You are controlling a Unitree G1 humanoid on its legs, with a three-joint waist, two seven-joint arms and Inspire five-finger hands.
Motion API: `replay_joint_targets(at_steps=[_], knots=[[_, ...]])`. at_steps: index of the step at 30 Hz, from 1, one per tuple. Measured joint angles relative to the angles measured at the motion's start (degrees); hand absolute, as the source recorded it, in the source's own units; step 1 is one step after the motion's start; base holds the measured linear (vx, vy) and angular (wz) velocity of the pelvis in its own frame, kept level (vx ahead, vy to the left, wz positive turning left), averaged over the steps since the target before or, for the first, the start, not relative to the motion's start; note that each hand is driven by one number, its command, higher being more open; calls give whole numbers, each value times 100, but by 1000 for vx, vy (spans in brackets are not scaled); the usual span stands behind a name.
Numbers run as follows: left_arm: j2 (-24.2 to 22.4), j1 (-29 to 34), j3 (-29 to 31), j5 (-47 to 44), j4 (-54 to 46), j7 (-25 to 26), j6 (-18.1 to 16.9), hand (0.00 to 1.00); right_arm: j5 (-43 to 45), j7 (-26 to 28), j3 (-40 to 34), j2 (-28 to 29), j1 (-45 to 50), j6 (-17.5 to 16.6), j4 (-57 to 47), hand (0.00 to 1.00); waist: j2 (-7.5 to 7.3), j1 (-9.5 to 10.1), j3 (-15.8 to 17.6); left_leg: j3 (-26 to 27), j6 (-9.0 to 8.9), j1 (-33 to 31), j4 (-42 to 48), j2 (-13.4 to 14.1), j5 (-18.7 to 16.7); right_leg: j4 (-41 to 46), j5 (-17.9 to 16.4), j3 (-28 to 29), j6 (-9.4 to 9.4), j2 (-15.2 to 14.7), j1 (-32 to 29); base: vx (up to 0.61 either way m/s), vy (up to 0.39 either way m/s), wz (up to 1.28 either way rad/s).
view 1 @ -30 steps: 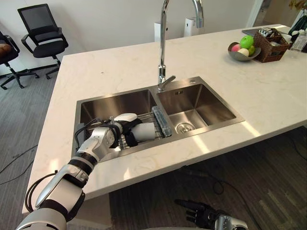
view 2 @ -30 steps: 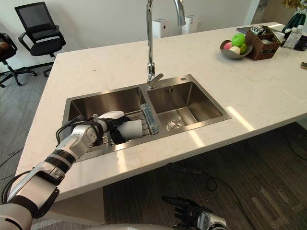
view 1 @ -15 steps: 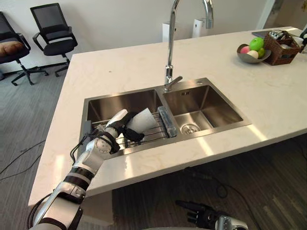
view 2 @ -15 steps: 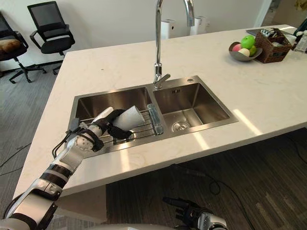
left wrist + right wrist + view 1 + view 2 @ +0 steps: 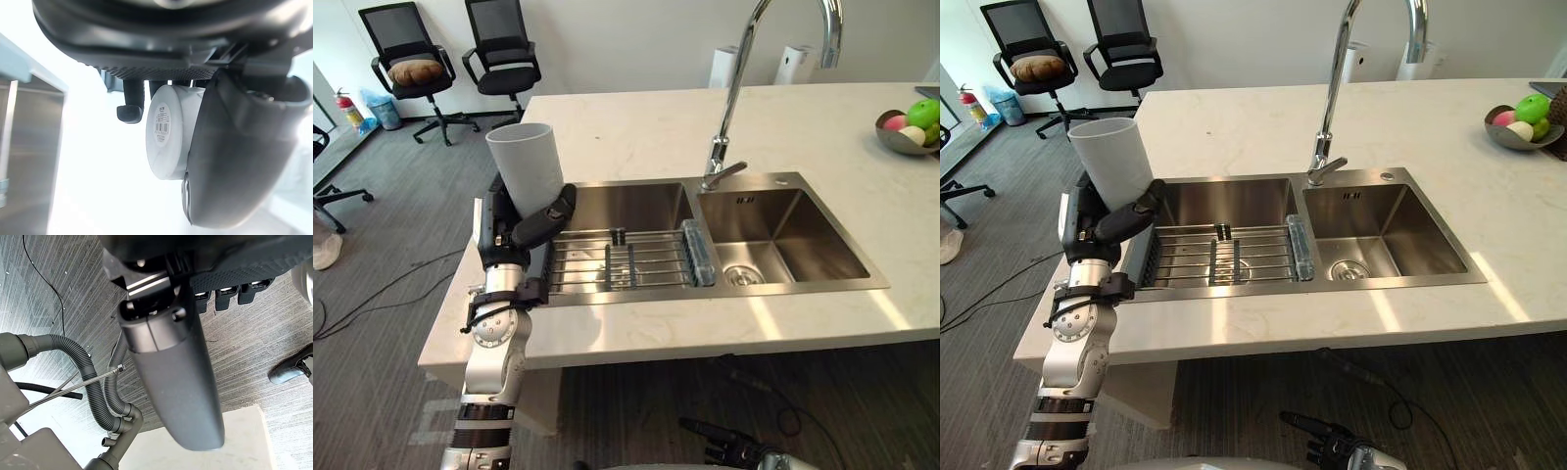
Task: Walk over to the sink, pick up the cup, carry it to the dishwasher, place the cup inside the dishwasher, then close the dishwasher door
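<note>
cup (image 5: 527, 168) grasped upright by left robot hand (image 5: 514, 233) | sink (image 5: 636, 201) seen below and right of it | right robot hand (image 5: 734, 453) seen released, low

A white sticker (image 5: 163, 125) with a barcode and lines of small print sits on the base of the cup (image 5: 166, 157). The print is too small to read. A small dark mark (image 5: 745, 200) on the back wall of the sink (image 5: 724, 291) is illegible.

Grey plank floor (image 5: 391, 196), white wall (image 5: 636, 39), two black office chairs (image 5: 499, 29) beyond pale counter (image 5: 636, 127)
</note>
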Motion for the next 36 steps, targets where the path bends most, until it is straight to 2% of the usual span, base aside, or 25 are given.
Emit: replay_joint_targets(at_steps=[4,7,10,13,15,16,17,18,19,20,21,22,23,24,25,26,27,28,29,31,33,34,35,36], knots=[[-64,279,-1,42,-370,112,-92,0,-68,-34,0,26,21,-68,6,100,-6,59,-9,-52,9,-28,-1,-1,13,1,-12,-47,-2,4,8,-8,-7,8],[-79,603,38,150,-689,190,-99,0,-344,113,22,21,36,-161,65,100,-22,176,-25,-198,27,-134,33,-3,60,9,-24,-203,0,17,31,1,-17,27],[-222,819,227,150,-825,205,-95,0,-450,180,98,-10,41,-267,140,100,-25,362,-11,-632,75,-398,50,-30,202,12,-51,-627,3,54,49,-50,-25,73],[-359,1220,579,150,-933,295,-163,0,-456,156,295,-68,2,-336,286,100,15,648,48,-951,67,-588,121,1,288,178,-227,-887,-71,69,-11,-123,-18,54],[-472,1648,864,151,-1184,427,-258,0,-453,161,293,-129,-92,-354,300,100,117,726,117,-1152,89,-881,354,63,284,710,-449,-1122,-146,72,-247,-97,-25,44],[-479,1698,908,151,-1273,467,-277,0,-448,166,286,-160,-102,-358,302,100,153,751,129,-1177,216,-932,299,94,267,846,-472,-1189,-164,88,-321,-122,-3,67],[-450,1665,983,151,-1346,521,-332,0,-442,156,190,-160,-118,-368,348,100,62,705,124,-586,743,-1065,236,126,-183,849,-455,-1496,-154,-5,-374,-80,36,83],[-422,1579,993,152,-1353,565,-365,0,-436,153,157,-151,-127,-388,407,100,-140,626,154,-134,1065,-1212,658,110,-395,780,-429,-1701,-182,-208,-387,-103,57,113],[-436,1472,959,150,-1366,604,-503,0,-425,135,30,-195,-164,-421,518,100,-160,594,284,562,1558,-1515,2478,443,-726,1039,-440,-1933,-207,-468,-425,-79,66,68],[-446,1486,926,147,-1421,617,-569,0,-430,108,0,-328,-167,-414,458,100,45,628,351,952,1663,-1484,3783,911,-953,1421,-488,-2013,-272,-518,-472,-180,76,63],[-395,1353,774,147,-1515,601,-587,0,-436,64,1,-537,-62,-440,118,100,359,560,430,1314,1622,-1702,4376,1254,-821,2127,-757,-2234,-388,-576,-704,-264,68,95],[-330,1218,620,156,-1594,550,-680,0,-443,20,-46,-499,-44,-424,121,100,211,385,255,1213,1246,-1684,3106,569,-509,2111,-1003,-2297,-539,-513,-1106,-289,20,152],[-292,1082,569,148,-1617,516,-712,0,-443,13,-77,-421,-3,-397,106,100,-29,230,182,1118,1262,-1543,2743,228,-532,1786,-1001,-2392,-633,-509,-1173,-225,-61,171],[-364,928,532,164,-1546,445,-859,0,-446,7,-188,-364,30,-392,144,100,-27,118,228,1357,1538,-1453,3218,317,-947,1611,-961,-2631,-964,-494,-1110,-211,-140,135],[-532,906,400,119,-1541,397,-961,0,-448,-101,-243,-376,79,-359,132,100,123,143,231,1905,1507,-1175,3931,762,-1358,1569,-842,-2997,-1067,-400,-1025,-214,-110,149],[-705,927,174,127,-1510,273,-1071,0,-451,-229,-200,-376,240,-327,-126,100,233,112,191,2502,1236,-384,3887,1014,-1381,1546,-875,-3339,-1087,-425,-927,-176,-70,130],[-710,922,74,132,-1508,229,-1070,0,-455,-234,-199,-379,286,-291,-190,100,258,79,175,2635,1143,-124,3659,1028,-1330,1530,-867,-3516,-1078,-457,-888,-126,36,144],[-707,919,-46,132,-1507,130,-1068,0,-459,-255,-190,-394,355,-238,-227,100,279,47,134,2709,1066,77,3186,941,-1260,1513,-836,-3776,-1089,-487,-888,-172,90,125],[-697,920,-120,141,-1506,59,-1063,0,-518,-275,-135,-397,350,-135,-268,100,267,60,118,2675,1050,98,2626,742,-1260,1380,-721,-4034,-1131,-483,-896,-280,147,135],[-713,1022,-111,134,-1498,109,-989,0,-686,-285,47,-380,377,-38,-347,100,248,74,98,2463,895,106,1881,455,-1218,1119,-501,-4439,-1096,-434,-818,-259,150,108],[-732,1163,-174,154,-1491,117,-840,0,-818,-294,75,-414,438,46,-383,100,334,71,50,2064,446,281,749,112,-961,1183,-302,-4914,-1049,-472,-688,-240,218,113],[-742,1186,-205,156,-1474,119,-832,0,-861,-305,72,-437,458,42,-400,100,361,103,47,1973,387,284,649,74,-955,1380,-318,-4884,-1078,-551,-685,-177,217,119],[-765,1167,-339,154,-1329,133,-830,0,-936,-335,0,-505,552,-55,-566,100,368,148,113,1735,291,257,664,-40,-1007,2144,-426,-4031,-1273,-944,-792,-153,249,141],[-778,1166,-580,150,-1029,159,-846,0,-946,-331,-230,-597,716,-196,-765,100,387,69,102,1222,287,208,592,-210,-990,3086,-545,-2604,-1389,-1358,-1216,-147,230,170]])
